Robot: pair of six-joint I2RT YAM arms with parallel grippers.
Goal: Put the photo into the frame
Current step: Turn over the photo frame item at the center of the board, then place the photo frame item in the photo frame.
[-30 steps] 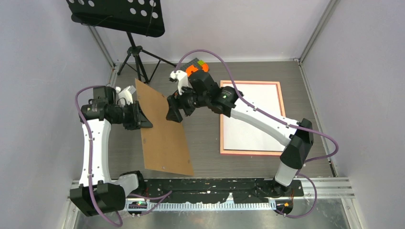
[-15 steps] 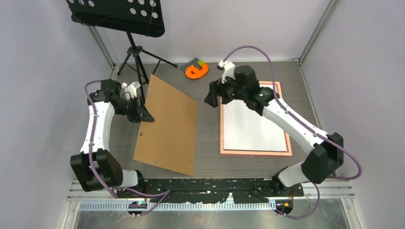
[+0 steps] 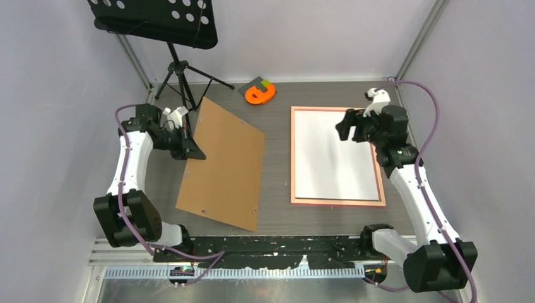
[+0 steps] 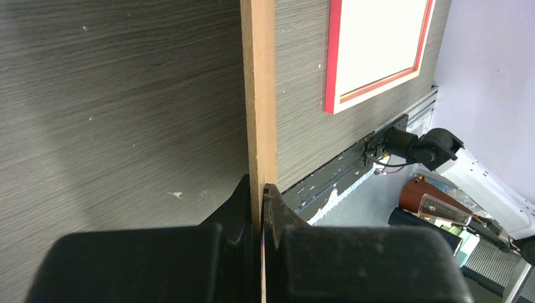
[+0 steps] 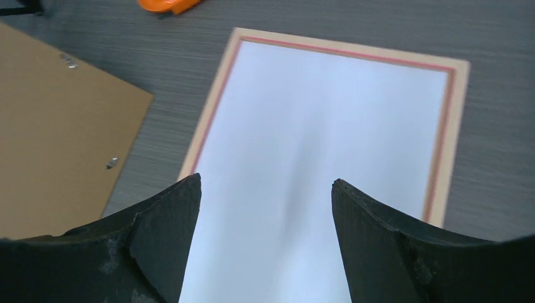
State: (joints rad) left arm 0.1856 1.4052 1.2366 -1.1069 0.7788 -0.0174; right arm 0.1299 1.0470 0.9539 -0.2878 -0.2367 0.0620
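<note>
The frame (image 3: 337, 202), with a narrow salmon border, lies flat on the right of the table. A white sheet (image 3: 331, 158) fills it; no sunset picture shows in any view. My left gripper (image 3: 189, 151) is shut on the left edge of the plain brown backing board (image 3: 224, 164), which the left wrist view shows edge-on (image 4: 258, 95) between the jaws. My right gripper (image 3: 342, 128) is open and empty above the frame's far right part. In the right wrist view the gripper (image 5: 266, 183) hangs over the white sheet (image 5: 315, 126).
A small orange tape-like object (image 3: 260, 93) lies at the back centre. A black music stand (image 3: 180, 69) stands at the back left. Grey walls close both sides. A metal rail (image 3: 284, 249) runs along the near edge.
My right arm swung right, from the table's middle to over the frame. The board, first steeply tilted, now lies flatter, held by my left gripper alone.
</note>
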